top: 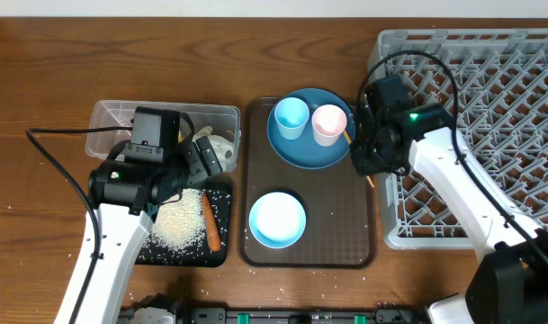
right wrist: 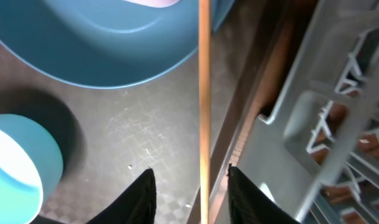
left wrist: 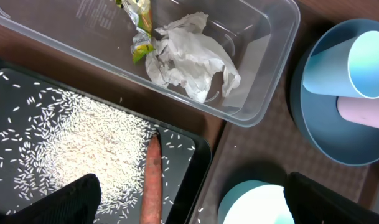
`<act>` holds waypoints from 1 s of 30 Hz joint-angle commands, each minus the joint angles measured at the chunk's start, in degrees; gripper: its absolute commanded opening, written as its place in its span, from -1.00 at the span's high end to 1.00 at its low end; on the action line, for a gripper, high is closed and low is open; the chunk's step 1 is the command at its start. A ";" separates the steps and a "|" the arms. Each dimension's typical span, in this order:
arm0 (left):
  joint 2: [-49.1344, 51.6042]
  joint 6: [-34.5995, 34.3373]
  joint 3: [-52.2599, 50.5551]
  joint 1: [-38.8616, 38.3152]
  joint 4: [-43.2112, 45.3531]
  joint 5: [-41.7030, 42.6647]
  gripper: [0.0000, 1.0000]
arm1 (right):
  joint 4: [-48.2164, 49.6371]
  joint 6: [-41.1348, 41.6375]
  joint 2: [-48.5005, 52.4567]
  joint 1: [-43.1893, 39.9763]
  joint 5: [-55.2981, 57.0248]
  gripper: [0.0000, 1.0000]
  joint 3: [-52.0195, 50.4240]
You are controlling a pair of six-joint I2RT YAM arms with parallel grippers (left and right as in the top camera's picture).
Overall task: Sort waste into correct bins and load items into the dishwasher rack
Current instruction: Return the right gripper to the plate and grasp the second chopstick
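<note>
- A wooden chopstick (right wrist: 203,93) runs straight through the gap of the right gripper (right wrist: 192,193). The jaws stand narrowly apart and clear of it on both sides.
- Just left of that gripper the dark blue plate (top: 300,148) carries the light blue cup (top: 290,117) and the pink cup (top: 328,123) on the brown tray (top: 336,216). The grey rack (top: 489,99) lies just to its right.
- The left gripper (left wrist: 192,208) hangs wide open and empty, with the carrot (left wrist: 153,180) and rice (left wrist: 83,149) on the black tray (left wrist: 15,93) beneath it.
- Beyond it, the crumpled paper (left wrist: 192,62) and the wrapper (left wrist: 139,37) lie in the clear tub (left wrist: 276,37).
</note>
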 commanded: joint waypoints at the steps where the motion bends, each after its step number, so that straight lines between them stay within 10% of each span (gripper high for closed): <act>1: 0.26 0.55 0.81 0.24 0.07 -0.92 -0.91 | 1.22 0.48 0.57 1.31 -0.24 0.26 -2.34; 10: 0.26 0.55 0.81 0.24 0.07 -0.92 -0.91 | 5.66 0.48 0.57 1.42 0.92 0.22 -7.41; 30: 0.26 0.55 0.81 0.24 0.07 -0.94 -0.92 | 5.99 0.50 0.57 1.38 1.27 0.88 -7.50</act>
